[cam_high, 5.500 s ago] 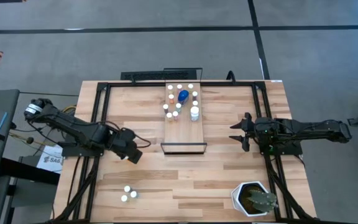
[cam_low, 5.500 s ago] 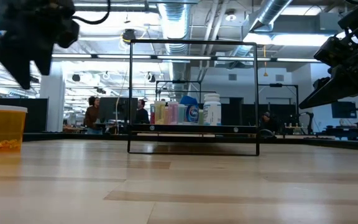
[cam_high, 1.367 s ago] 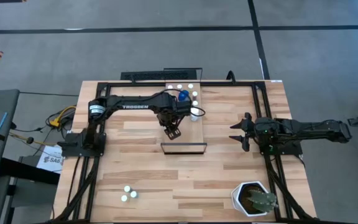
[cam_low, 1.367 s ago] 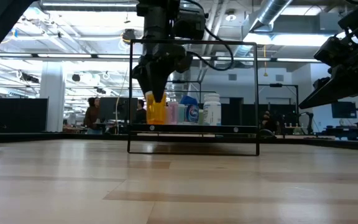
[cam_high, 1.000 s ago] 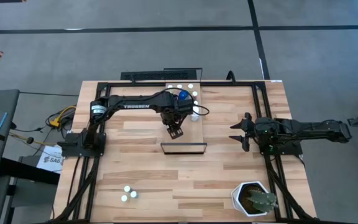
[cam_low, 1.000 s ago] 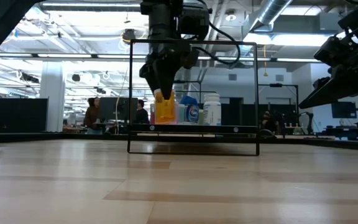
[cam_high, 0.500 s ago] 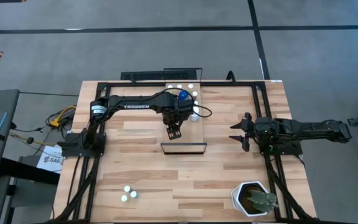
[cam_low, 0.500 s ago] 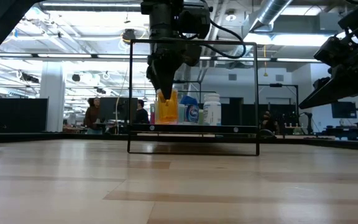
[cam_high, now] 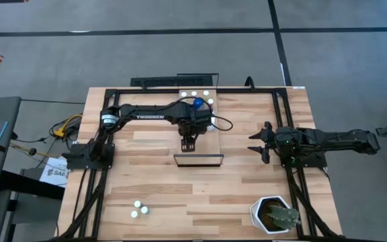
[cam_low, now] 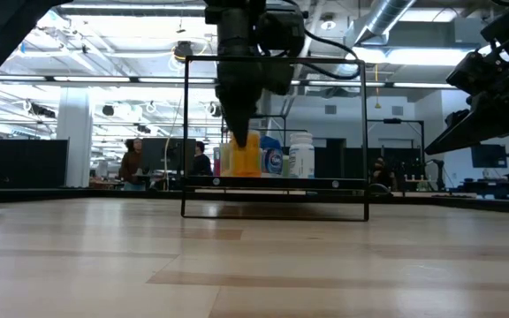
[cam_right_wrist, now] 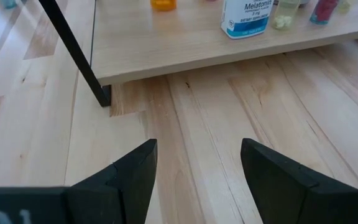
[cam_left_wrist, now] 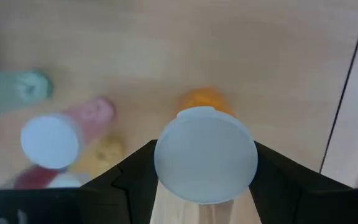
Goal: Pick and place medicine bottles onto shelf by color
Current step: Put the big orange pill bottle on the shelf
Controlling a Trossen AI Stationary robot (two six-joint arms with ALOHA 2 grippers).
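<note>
Low view: left gripper (cam_low: 239, 132) clasping orange bottle (cam_low: 245, 157) over shelf (cam_low: 275, 183); right gripper (cam_high: 255, 143) spread wide.

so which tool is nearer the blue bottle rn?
Left. The left tool is over the shelf, just in front of the blue bottle, gripping an orange bottle. The right tool is open, off the shelf's right side.

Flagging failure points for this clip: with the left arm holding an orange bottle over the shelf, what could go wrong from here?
1. The left end effector grips the orange bottle close to the pink bottle; lowering or opening could knock that neighbour over.
2. In the low view its base seems level with the shelf, though contact is unclear; releasing early could tip it.
</note>
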